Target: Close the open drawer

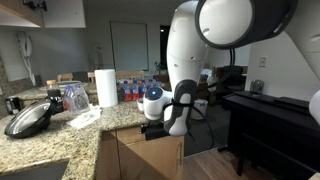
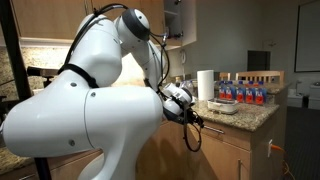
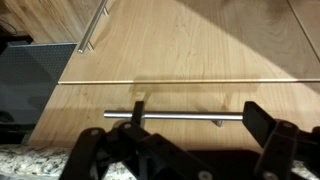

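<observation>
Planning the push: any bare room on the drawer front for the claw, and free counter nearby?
Drawer front: bare wood all round the handle, up to the seam with the doors; claw open in front of it. Counter: free strip between the cloth and the front edge. Crowded behind: pan, paper towel roll, bottles.

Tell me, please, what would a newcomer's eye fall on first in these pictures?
The big white robot arm fills most of an exterior view, in front of the kitchen counter. In the wrist view, the open end effector faces the silver bar handle on the light wood drawer front. A paper towel roll and a row of bottles stand on the granite counter.
</observation>
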Controlling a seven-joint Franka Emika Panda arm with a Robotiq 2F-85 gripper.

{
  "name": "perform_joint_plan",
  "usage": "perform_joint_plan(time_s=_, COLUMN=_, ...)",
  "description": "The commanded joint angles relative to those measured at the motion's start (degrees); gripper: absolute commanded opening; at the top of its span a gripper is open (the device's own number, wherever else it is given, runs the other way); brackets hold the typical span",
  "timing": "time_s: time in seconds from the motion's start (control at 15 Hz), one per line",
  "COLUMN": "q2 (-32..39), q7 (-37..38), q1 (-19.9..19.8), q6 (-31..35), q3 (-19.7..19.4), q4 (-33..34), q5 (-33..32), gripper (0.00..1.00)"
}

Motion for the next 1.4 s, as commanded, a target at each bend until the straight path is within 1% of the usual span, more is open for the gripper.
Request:
perform_joint_plan(time_s=0.0, q2=-6.24, q7=-4.88, q1=6.08, q6=1.44, q3=-3.27, q4=-9.87, q5=5.73, gripper=1.00)
perform_joint_plan(time_s=0.2, q2=-11.59, q7=-12.41, q1=5.66, q6=-0.05, q3=-0.63, q4=-15.17, q5=11.74, gripper=1.00)
perform_joint_plan(time_s=0.27, q2=-13.81, q7=-15.46, q1=4.61, q6=-0.21, q3=0.54, q4=-16.94, q5=13.40, gripper=1.00)
perform_joint_plan(time_s=0.33, q2=-17.93, q7=-20.07, q1=1.39, q6=-1.72, q3=3.80, q4=-19.21, q5=14.31, gripper=1.00)
perform_joint_plan(time_s=0.47, q2=-22.65, q7=-26.49, q1=-3.78, q6=-3.80, q3=8.53, q4=-22.22, q5=14.83, gripper=1.00)
perform_joint_plan(time_s=0.53, q2=-25.45, q7=-28.23, q1=-6.65, q6=-6.14, q3=10.86, q4=-23.74, q5=13.23, gripper=1.00)
perform_joint_plan(time_s=0.73, q2=-33.92, q7=-39.27, q1=-14.81, q6=-14.54, q3=17.96, q4=-28.40, q5=16.01, gripper=1.00)
perform_joint_plan(time_s=0.87, q2=-40.09, q7=-46.52, q1=-17.95, q6=-23.79, q3=20.61, q4=-30.33, q5=18.47, gripper=1.00)
perform_joint_plan(time_s=1.07, q2=-45.35, q7=-58.02, q1=-17.30, q6=-38.34, q3=18.82, q4=-28.96, q5=22.95, gripper=1.00)
perform_joint_plan(time_s=1.13, q2=-46.51, q7=-60.27, q1=-27.45, q6=-43.36, q3=28.72, q4=-27.87, q5=23.23, gripper=1.00)
perform_joint_plan(time_s=1.2, q2=-48.01, q7=-60.86, q1=-29.35, q6=-46.63, q3=30.49, q4=-27.56, q5=22.53, gripper=1.00)
perform_joint_plan(time_s=1.33, q2=-50.73, q7=-64.10, q1=-36.02, q6=-51.82, q3=37.02, q4=-27.34, q5=23.12, gripper=1.00)
